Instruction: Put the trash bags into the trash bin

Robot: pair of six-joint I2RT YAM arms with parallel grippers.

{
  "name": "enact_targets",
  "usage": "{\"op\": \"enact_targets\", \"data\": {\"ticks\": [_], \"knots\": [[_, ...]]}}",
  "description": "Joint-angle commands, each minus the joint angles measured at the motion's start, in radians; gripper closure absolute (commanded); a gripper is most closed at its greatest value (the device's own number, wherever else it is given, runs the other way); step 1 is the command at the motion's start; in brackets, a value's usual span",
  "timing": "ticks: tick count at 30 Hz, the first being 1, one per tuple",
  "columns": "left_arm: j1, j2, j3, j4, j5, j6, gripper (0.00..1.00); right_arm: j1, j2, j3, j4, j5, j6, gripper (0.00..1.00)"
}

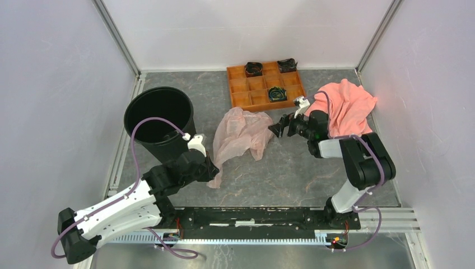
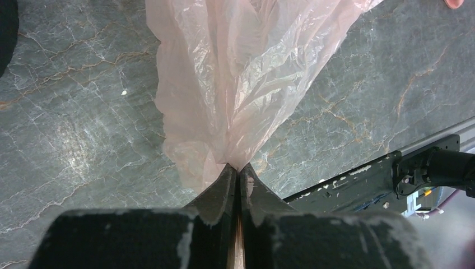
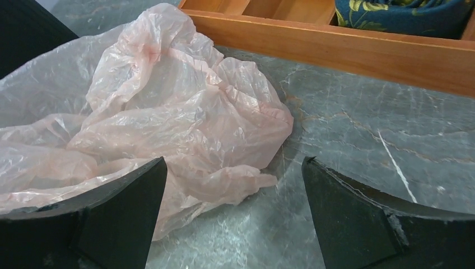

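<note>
The left hand [image 2: 239,168] is clamped on a pink bag [image 1: 241,134] beside the black bin [image 1: 168,150]; the right hand [image 1: 284,125] gapes wide apart near an orange tray [image 3: 336,50] and salmon cloth [image 1: 347,106].

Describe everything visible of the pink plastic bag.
The bag is thin, crinkly, translucent pale pink plastic, crumpled on the grey table beside the bin, not in it, just short of the tray. The left gripper is shut on its near end, film fanning out from the pinch. The right gripper stands open at its other side, gripping nothing.
</note>
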Motion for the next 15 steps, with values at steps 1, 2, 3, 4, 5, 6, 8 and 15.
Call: {"op": "enact_targets", "data": {"ticks": [1, 2, 3, 4, 5, 6, 8, 15], "knots": [[-0.001, -0.001, -0.003, 0.027, -0.002, 0.018, 0.91, -0.005, 0.1, 0.079, 0.131, -0.175, 0.147, 0.04], [-0.001, 0.001, -0.007, 0.036, 0.0, 0.017, 0.91, -0.005, 0.123, 0.081, 0.193, -0.224, 0.186, 0.06], [-0.001, 0.004, -0.01, 0.042, -0.001, 0.014, 0.92, -0.005, 0.14, 0.071, 0.267, -0.287, 0.241, 0.08], [0.0, 0.004, -0.013, 0.047, -0.001, 0.013, 0.92, -0.004, 0.151, 0.043, 0.368, -0.323, 0.291, 0.1], [-0.001, 0.005, -0.014, 0.051, -0.001, 0.014, 0.92, -0.006, 0.152, 0.006, 0.442, -0.351, 0.34, 0.11], [-0.001, 0.003, -0.014, 0.053, -0.004, 0.015, 0.92, -0.005, 0.147, -0.034, 0.519, -0.368, 0.38, 0.12], [0.0, 0.001, -0.014, 0.058, -0.014, 0.02, 0.92, -0.003, 0.123, -0.117, 0.653, -0.373, 0.471, 0.13], [0.0, 0.006, -0.004, 0.066, -0.034, 0.039, 0.92, 0.062, -0.16, -0.43, 0.495, -0.323, 0.385, 0.19]]}}
